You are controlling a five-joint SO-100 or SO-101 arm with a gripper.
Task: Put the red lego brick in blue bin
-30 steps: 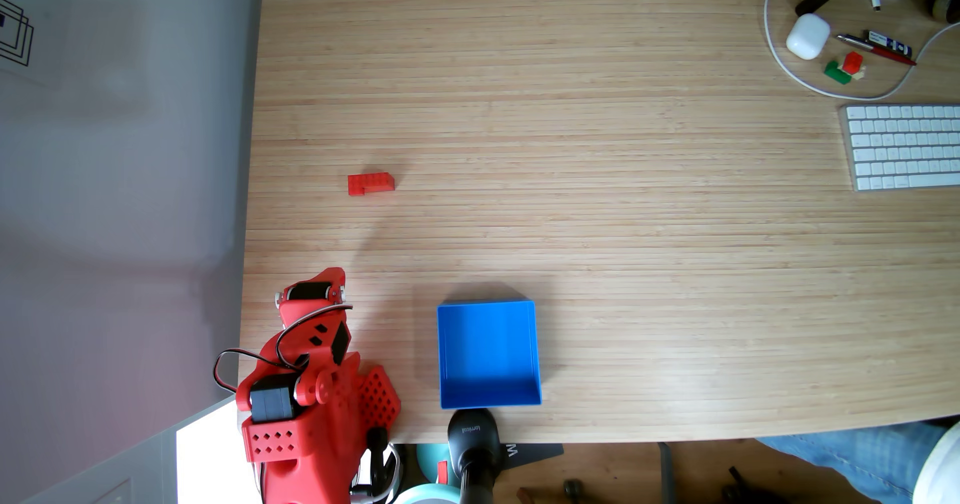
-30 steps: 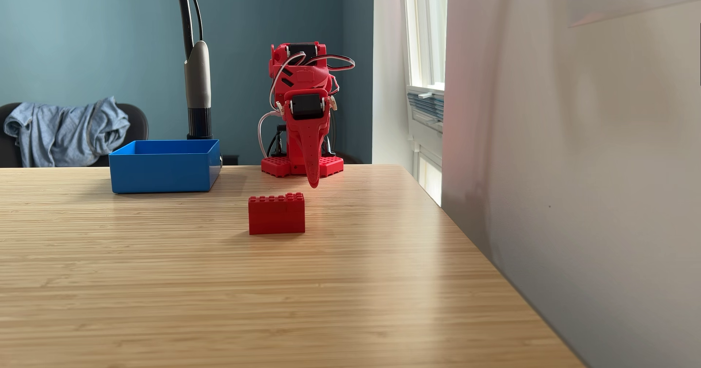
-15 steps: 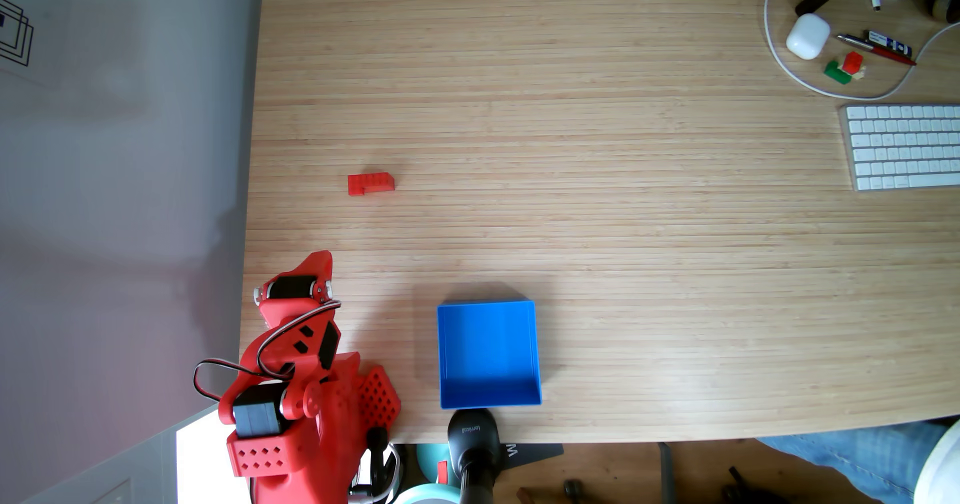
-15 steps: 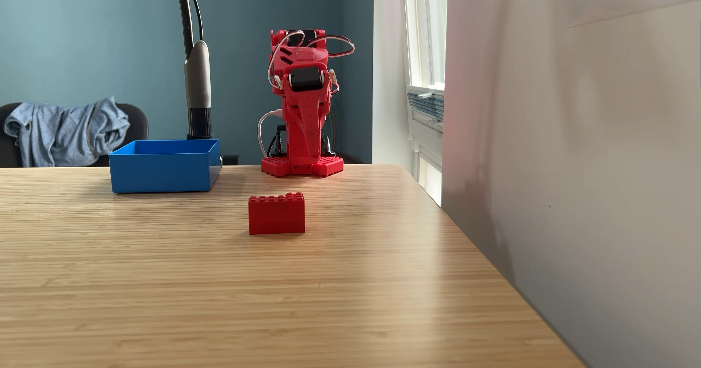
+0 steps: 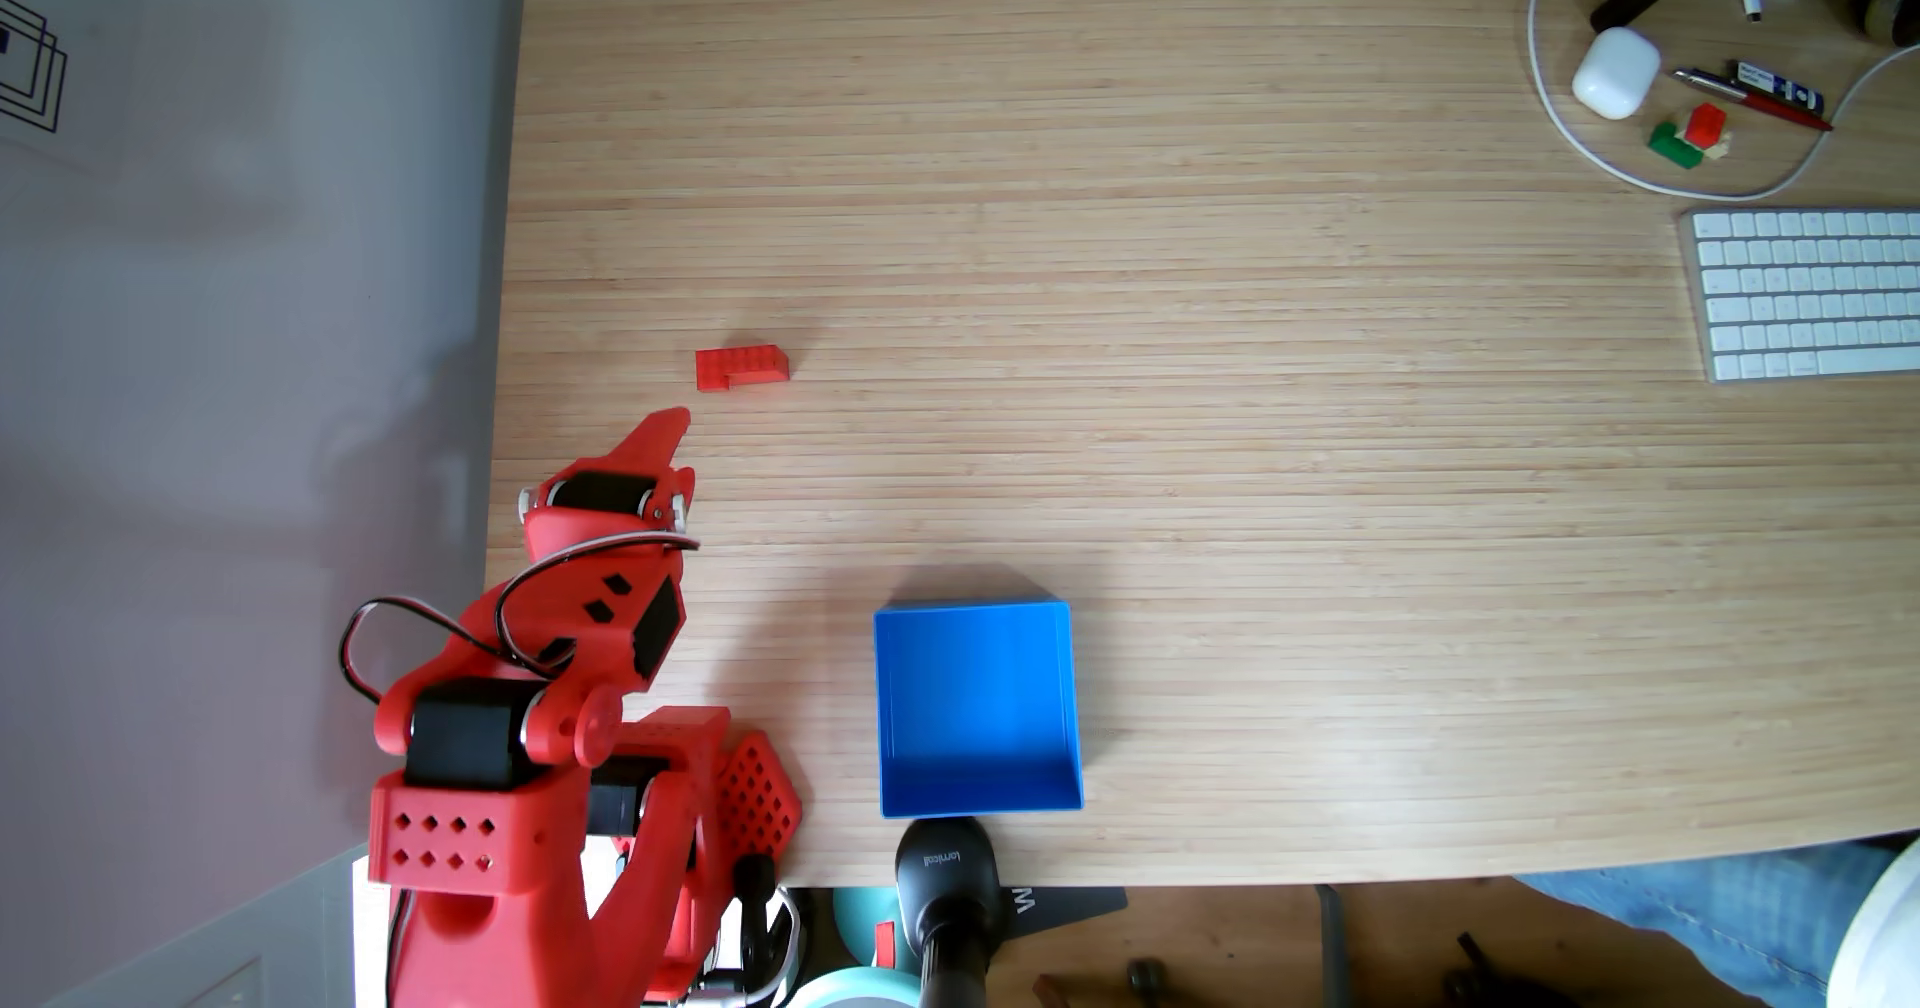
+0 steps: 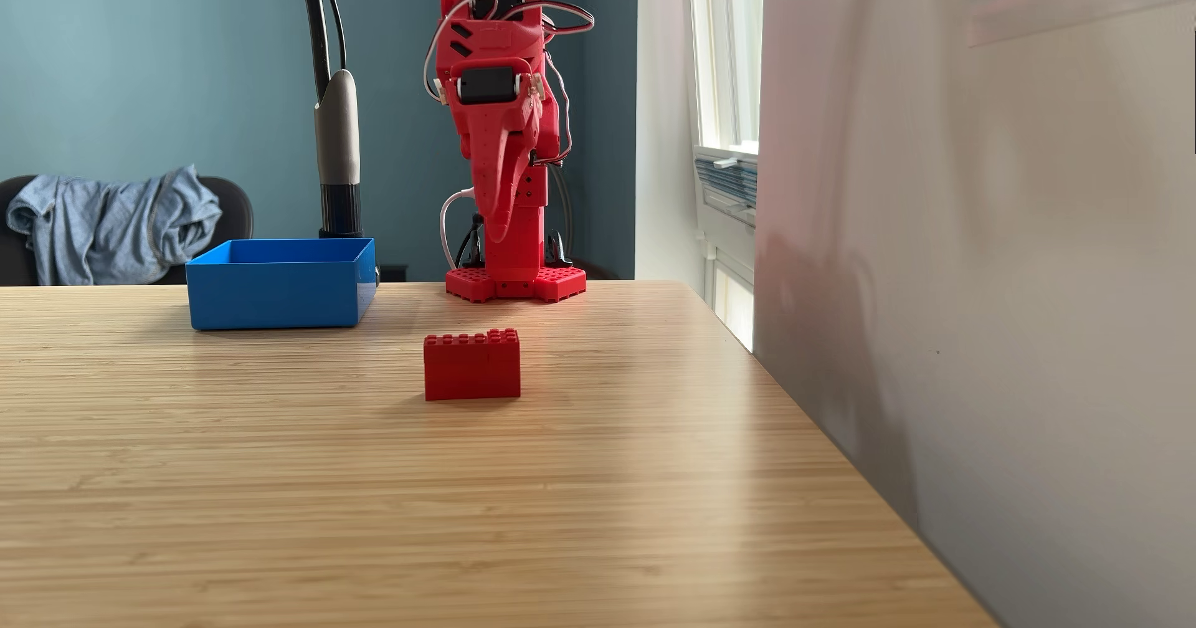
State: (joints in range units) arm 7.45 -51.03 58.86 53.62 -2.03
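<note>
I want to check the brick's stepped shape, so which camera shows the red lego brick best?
The fixed view from above shows the red lego brick best: its notched L outline is plain. The fixed view at table height shows the brick larger, but as a plain block with studs.

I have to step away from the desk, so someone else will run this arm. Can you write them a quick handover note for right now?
Gripper: partly open and empty, raised above the table in the low fixed view, its tip pointing toward the brick and just short of it as seen from above.
Red lego brick: standing on the table, untouched, apart from the gripper.
Blue bin: on the table near the arm's base, nothing inside.
Done: none of the job's steps; the arm is merely near the brick.
Left: finish opening the jaws, come down over the brick, grasp it, carry it to the bin and release.
</note>
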